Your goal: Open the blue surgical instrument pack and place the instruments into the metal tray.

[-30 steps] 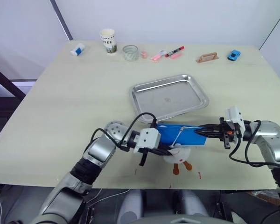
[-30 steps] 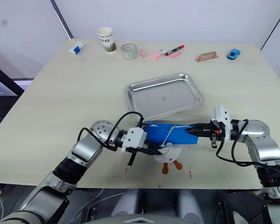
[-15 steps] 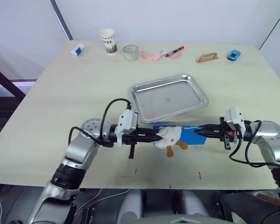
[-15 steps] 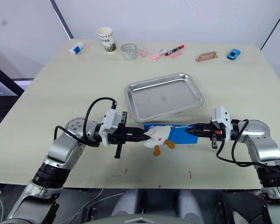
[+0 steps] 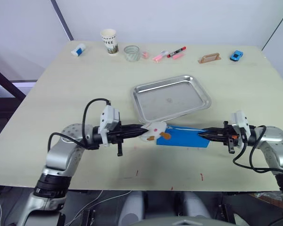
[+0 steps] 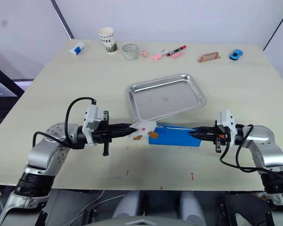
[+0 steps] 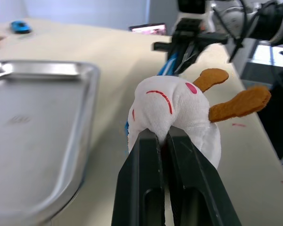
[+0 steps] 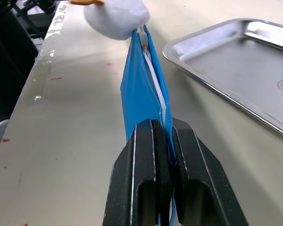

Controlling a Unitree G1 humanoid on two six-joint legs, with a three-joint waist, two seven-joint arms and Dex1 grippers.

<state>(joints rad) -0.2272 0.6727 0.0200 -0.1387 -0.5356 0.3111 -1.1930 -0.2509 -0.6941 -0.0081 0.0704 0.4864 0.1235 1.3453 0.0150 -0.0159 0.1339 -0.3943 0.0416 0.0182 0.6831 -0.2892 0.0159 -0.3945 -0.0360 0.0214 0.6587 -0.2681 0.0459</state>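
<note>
Left tool (image 5: 142,133) pinched the white plush toy (image 5: 154,131) at the zip; right tool (image 5: 203,136) clamped the blue surgical instrument pack (image 5: 181,138), stretched between them, looking light, floppy, best gripped by edges

The plush toy (image 5: 155,131) covers the near-left end of the blue pack (image 5: 186,139), so the zipper's end there cannot be seen. The pack's contents are hidden. The paper cup's (image 5: 109,41) lettering reads "COFFEE", partly turned out of view.
</note>
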